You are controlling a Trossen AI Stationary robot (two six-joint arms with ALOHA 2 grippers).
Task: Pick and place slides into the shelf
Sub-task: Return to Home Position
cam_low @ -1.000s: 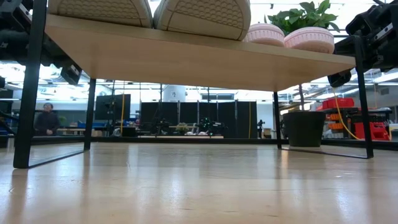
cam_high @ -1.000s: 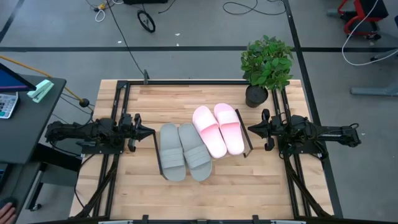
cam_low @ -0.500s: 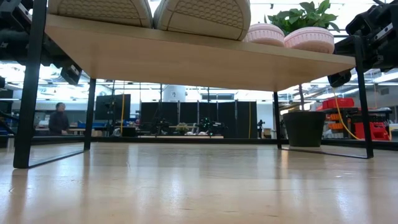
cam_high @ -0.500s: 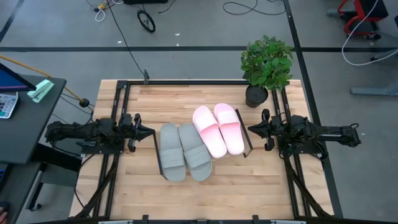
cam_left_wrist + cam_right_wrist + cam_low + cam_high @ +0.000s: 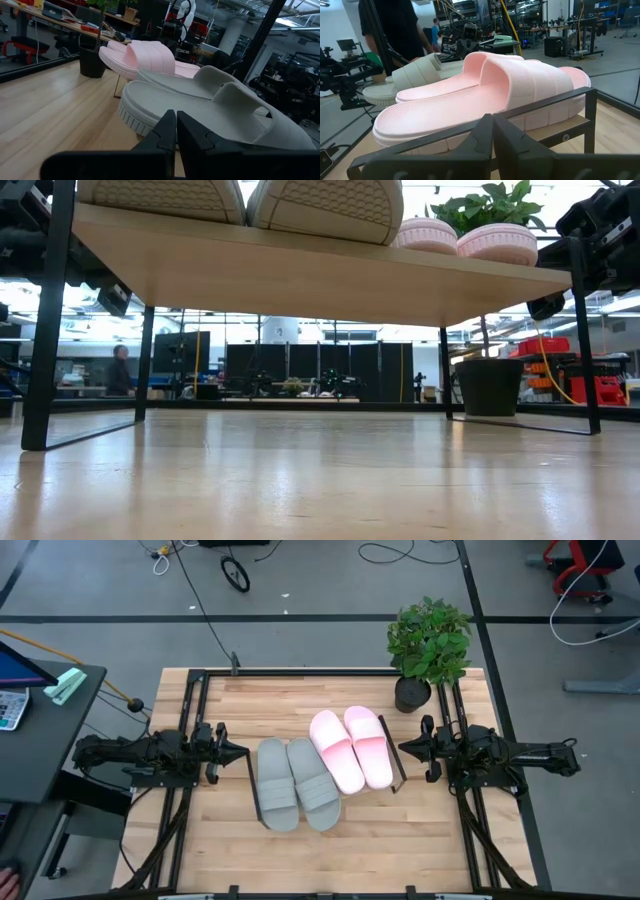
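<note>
The shelf (image 5: 300, 275) stands mid-table, with its black end frames (image 5: 401, 768) at either side. Two pale grey slides (image 5: 292, 783) lie side by side on its left part, and two light pink slides (image 5: 350, 747) on its right part. All rest sole-down on the board. My left gripper (image 5: 243, 751) hovers level just left of the grey pair and is shut on nothing; its wrist view shows the shut fingers (image 5: 176, 125) short of a grey slide (image 5: 210, 100). My right gripper (image 5: 402, 747) is shut too, level, just right of the pink pair (image 5: 495, 90), facing the end frame (image 5: 560, 107).
A potted plant (image 5: 428, 645) stands at the table's far right corner, behind my right arm. Bare wooden tabletop (image 5: 330, 845) lies in front of the shelf. A dark side table (image 5: 40, 730) stands off the left edge. A person (image 5: 120, 370) is far back in the room.
Both arms and all the slides have kept still. Only the person far behind the table has walked toward the right.
</note>
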